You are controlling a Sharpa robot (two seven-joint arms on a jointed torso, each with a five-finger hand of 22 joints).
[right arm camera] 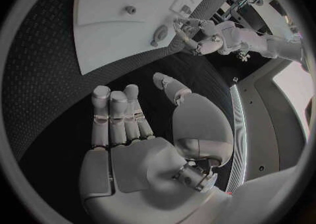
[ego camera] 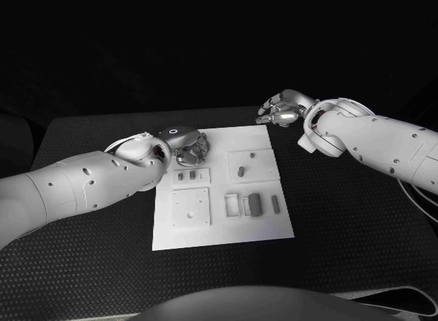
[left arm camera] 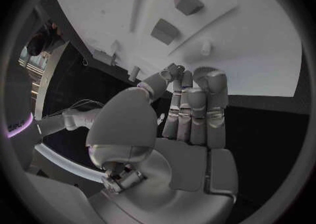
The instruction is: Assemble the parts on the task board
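The task board (ego camera: 219, 231) lies flat in the middle of the black table (ego camera: 83, 267), carrying small grey parts (ego camera: 255, 204) in its recessed sections. The left hand (ego camera: 185, 144) is low over the board's far left corner, fingers bent and nearly closed, most likely holding a small part. The right hand (ego camera: 284, 110) sits off the board beyond its far right corner, fingers loosely apart and empty.

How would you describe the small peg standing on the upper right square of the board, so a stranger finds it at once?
Start at the white task board in the middle of the black table. Its raised square plate lies in the far right part, near the right hand. The small peg stands near that plate's far edge, beyond a larger grey cylinder, while the other parts lie in groups nearer the robot.
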